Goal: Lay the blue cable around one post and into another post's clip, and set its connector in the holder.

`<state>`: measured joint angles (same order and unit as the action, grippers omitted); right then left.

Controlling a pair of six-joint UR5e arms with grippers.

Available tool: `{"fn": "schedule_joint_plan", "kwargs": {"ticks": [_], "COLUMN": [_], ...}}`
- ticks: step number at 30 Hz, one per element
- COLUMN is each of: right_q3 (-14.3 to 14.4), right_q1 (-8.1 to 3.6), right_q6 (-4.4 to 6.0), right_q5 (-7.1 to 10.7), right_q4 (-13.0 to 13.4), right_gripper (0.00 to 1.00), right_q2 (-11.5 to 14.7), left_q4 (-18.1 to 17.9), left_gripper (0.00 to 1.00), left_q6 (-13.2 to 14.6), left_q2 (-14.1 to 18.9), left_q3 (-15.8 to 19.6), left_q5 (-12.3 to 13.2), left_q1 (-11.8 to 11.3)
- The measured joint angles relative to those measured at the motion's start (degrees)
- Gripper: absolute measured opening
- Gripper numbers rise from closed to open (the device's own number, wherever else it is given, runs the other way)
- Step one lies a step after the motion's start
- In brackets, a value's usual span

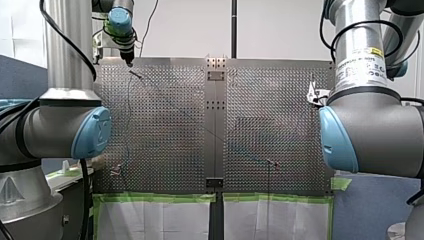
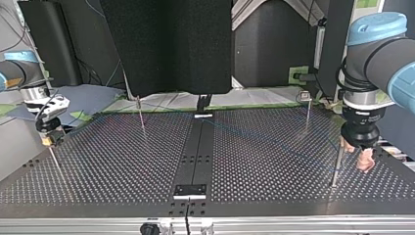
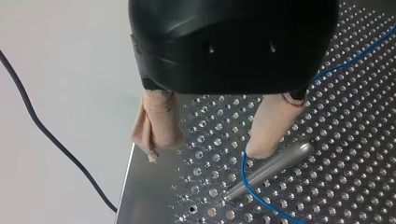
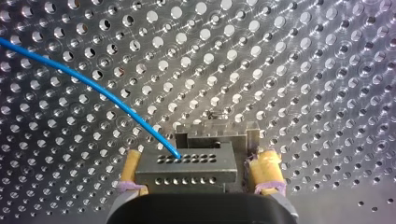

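Cable feel: We are judging the blue cable to be thin, light and bendy, so it is probably springing back when let go.
Where to hold: We are thinking the hard connector is best pinched by its flat sides, and the cable gently, close to a post.
Cable look: It is shining bright blue and curving over the holey tabletop.
Connector look: It is showing as a small grey block with rows of holes.
Cable place: One end is going into the connector, and farther along it is bending past the post's foot.
Right end effector: Its yellow pads are squeezing the connector's two sides.
Left end effector: It is hanging wide open, holding nothing, with the post just beside one beige pad.
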<state>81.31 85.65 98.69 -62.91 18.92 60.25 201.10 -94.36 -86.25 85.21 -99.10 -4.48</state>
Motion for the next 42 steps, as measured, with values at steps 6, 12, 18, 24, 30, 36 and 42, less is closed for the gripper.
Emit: {"fn": "schedule_joint_plan", "kwargs": {"ticks": [6,12,18,24,30,36,42], "right_q3": [0.00,0.01,0.01,0.01,0.01,0.00,0.00], "right_q1": [0.00,0.00,0.00,0.00,0.00,0.00,0.00], "right_q6": [0.00,0.00,0.00,0.00,0.00,0.00,0.00], "right_q5": [0.00,0.00,0.00,0.00,0.00,0.00,0.00], "right_q4": [0.00,0.00,0.00,0.00,0.00,0.00,0.00], "right_gripper": [1.00,1.00,1.00,1.00,1.00,1.00,1.00], "right_q2": [0.00,0.00,0.00,0.00,0.00,0.00,0.00], "left_q4": [-0.18,-0.25,-0.26,-0.26,-0.39,-1.22,-4.41], "left_gripper": [1.00,1.00,1.00,1.00,1.00,1.00,1.00], "left_q6": [0.01,-0.01,-0.03,-0.03,-0.09,0.41,1.62], "left_q2": [0.00,0.00,0.00,0.00,0.00,0.05,0.96], "left_q3": [0.00,0.00,0.00,0.00,0.02,0.39,3.38], "left_q5": [-0.01,0.00,0.01,0.03,0.08,1.09,4.48], "left_q1": [-0.05,-0.11,-0.09,-0.12,-0.19,0.50,2.99]}}
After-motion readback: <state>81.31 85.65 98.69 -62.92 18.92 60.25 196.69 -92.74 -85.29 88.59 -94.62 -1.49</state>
